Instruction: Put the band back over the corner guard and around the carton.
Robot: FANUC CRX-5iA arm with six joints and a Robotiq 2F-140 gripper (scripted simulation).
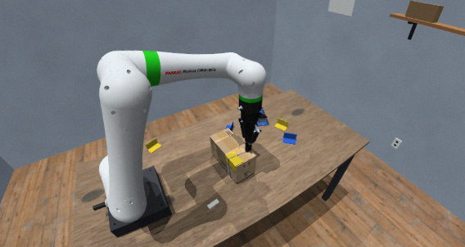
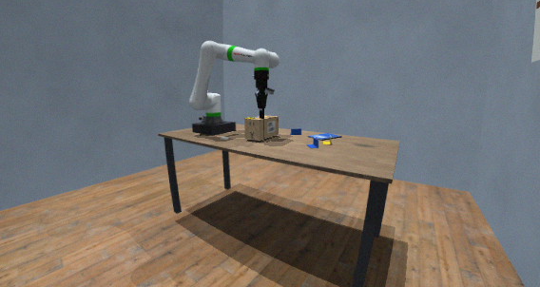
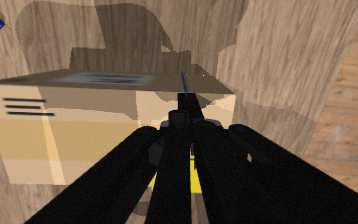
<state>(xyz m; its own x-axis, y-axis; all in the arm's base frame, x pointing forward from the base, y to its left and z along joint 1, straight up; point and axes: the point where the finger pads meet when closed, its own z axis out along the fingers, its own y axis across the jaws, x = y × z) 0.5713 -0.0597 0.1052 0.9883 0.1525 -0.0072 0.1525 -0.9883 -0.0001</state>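
Note:
A brown carton (image 1: 221,142) (image 2: 260,128) (image 3: 81,135) stands on the table (image 1: 319,149) in front of the arm's base. A yellow corner guard (image 1: 235,161) (image 3: 196,183) sits on its top edge near the front end. My gripper (image 1: 248,150) (image 2: 261,115) (image 3: 186,106) points straight down onto the carton's top at that end. Its fingers are shut on a thin blue band (image 3: 183,84), which sticks out as a short line past the fingertips at the carton's far edge. The rest of the band is hidden by the fingers.
Spare yellow guards (image 1: 153,145) (image 1: 281,124) and blue guards (image 1: 290,138) (image 1: 262,120) lie around the carton. A small grey piece (image 1: 213,204) lies near the table's front edge. The arm's base (image 1: 139,214) stands at the left. A wall shelf (image 1: 430,23) holds a box.

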